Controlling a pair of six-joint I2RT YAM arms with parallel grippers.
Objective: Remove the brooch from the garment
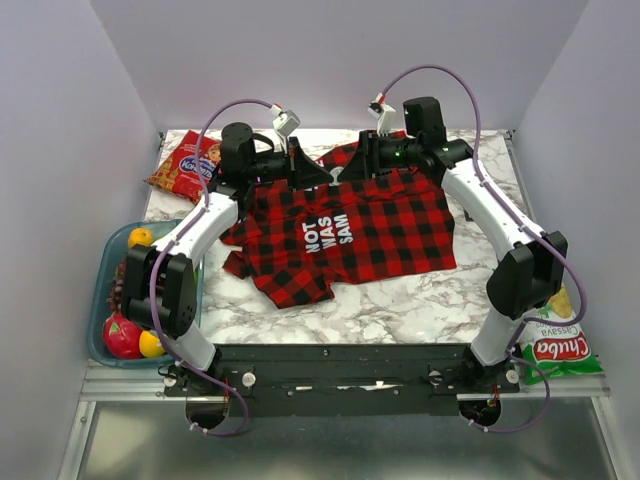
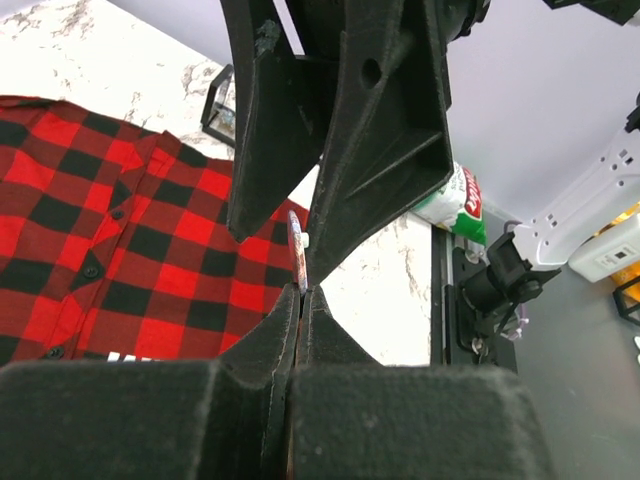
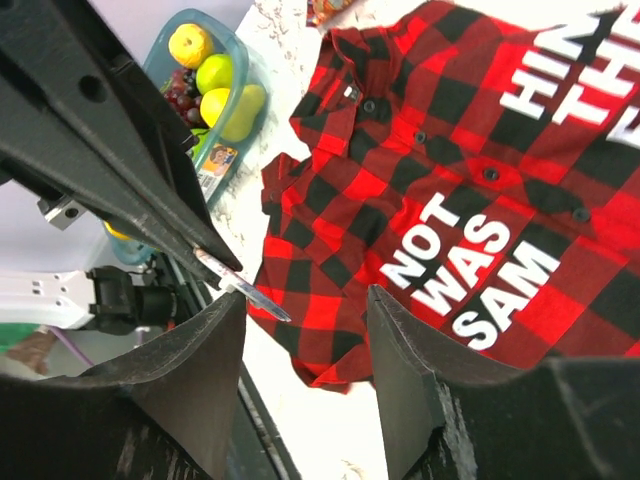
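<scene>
Clamping the brooch edge-on in the left gripper, over the garment's 12 o'clock edge, apparently free of cloth, with the right gripper spread alongside. Likely light, stiff, slippery: best pinched across flat faces.

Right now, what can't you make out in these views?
- Left wrist: the brooch is only an edge-on sliver pinched in the left gripper; its face is unseen.
- Top view: the brooch can't be found, either too small or hidden under the left gripper.
- Right wrist: the shirt lettering is cut off at the right edge.
</scene>
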